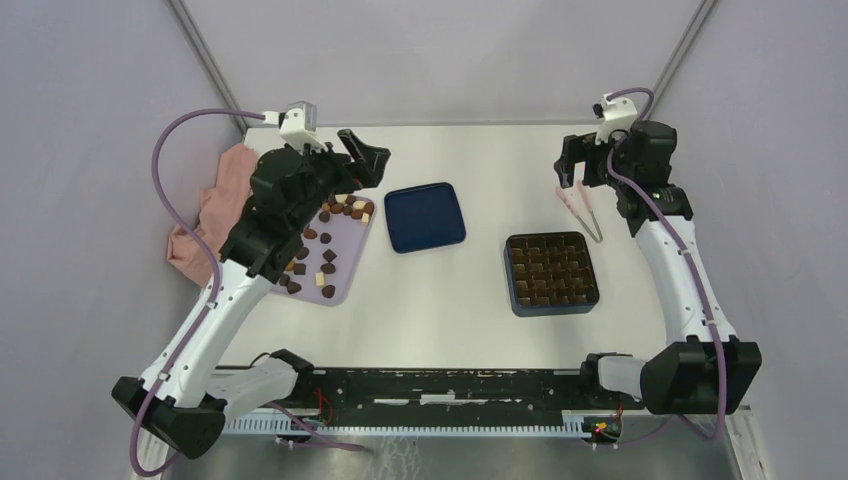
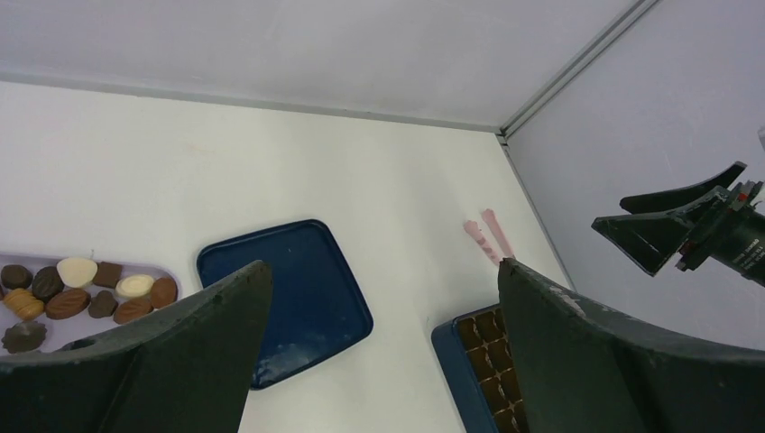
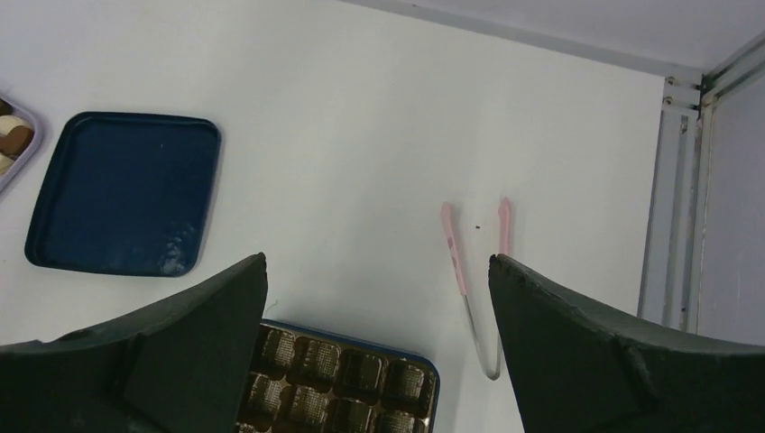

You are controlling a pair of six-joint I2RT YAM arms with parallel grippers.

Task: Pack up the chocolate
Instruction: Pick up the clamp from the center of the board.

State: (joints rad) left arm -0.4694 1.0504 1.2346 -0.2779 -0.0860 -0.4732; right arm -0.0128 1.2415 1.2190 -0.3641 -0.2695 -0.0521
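**Operator:** How much is packed?

**Spotter:** Nothing that you can see. The box (image 1: 555, 308) sits uncovered, and the cups in view look empty. Its lid (image 1: 424, 216) lies just left of it.

**Operator:** And the chocolate (image 1: 328, 256)?

**Spotter:** All of it is on the lilac tray (image 1: 350, 250), well left of the box, past the lid.

**Operator:** Grippers?

**Spotter:** Your left gripper (image 1: 362, 160) hangs over that tray's far end, jaws wide and empty. Your right gripper (image 1: 578, 170), also wide and empty, hovers just beyond the box, above the tongs (image 1: 583, 215). Every piece is left to move.

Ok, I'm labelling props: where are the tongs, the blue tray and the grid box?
tongs (image 3: 455, 248), right wrist view, left pink arm.
blue tray (image 1: 425, 217), top view, bare centre.
grid box (image 1: 557, 308), top view, near blue wall.
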